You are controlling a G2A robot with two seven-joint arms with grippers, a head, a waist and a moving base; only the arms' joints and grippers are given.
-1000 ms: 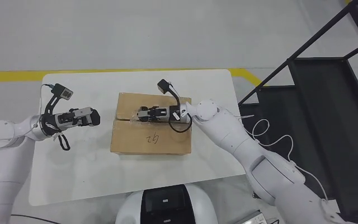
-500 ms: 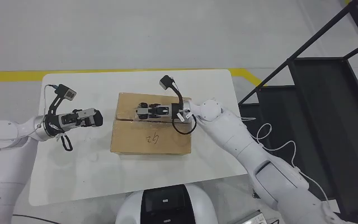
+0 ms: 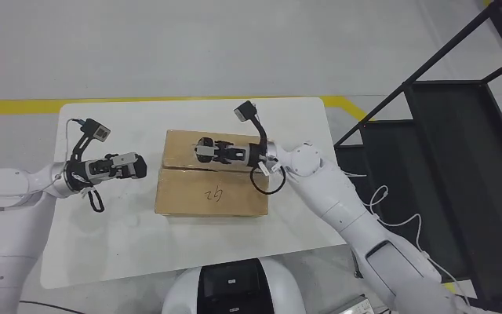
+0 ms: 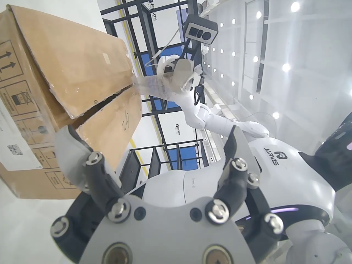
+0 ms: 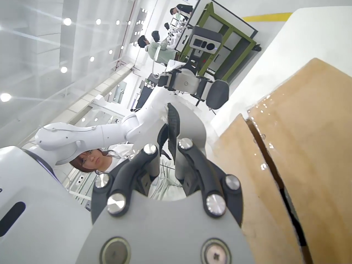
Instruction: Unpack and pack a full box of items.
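Observation:
A brown cardboard box [image 3: 212, 192] stands mid-table with its top flaps closed along a centre seam. My right gripper [image 3: 201, 148] hovers above the far flap near that seam, shut on a strip of clear tape [image 4: 154, 87] that stretches from the seam's end up to it. In the right wrist view the fingers [image 5: 173, 123] are pressed together beside the box [image 5: 302, 138]. My left gripper [image 3: 139, 166] is held open just left of the box, apart from it. Its fingers [image 4: 70, 145] are spread wide and face the box's side [image 4: 82, 64].
The white table [image 3: 118, 243] has bare room left of and in front of the box. A dark metal rack [image 3: 447, 125] stands off the table's right side. A yellow floor line [image 3: 31, 104] runs behind the table.
My right gripper has drawn back from the seam toward the far flap, pulling the tape strip with it. The left gripper has crept a little closer to the box.

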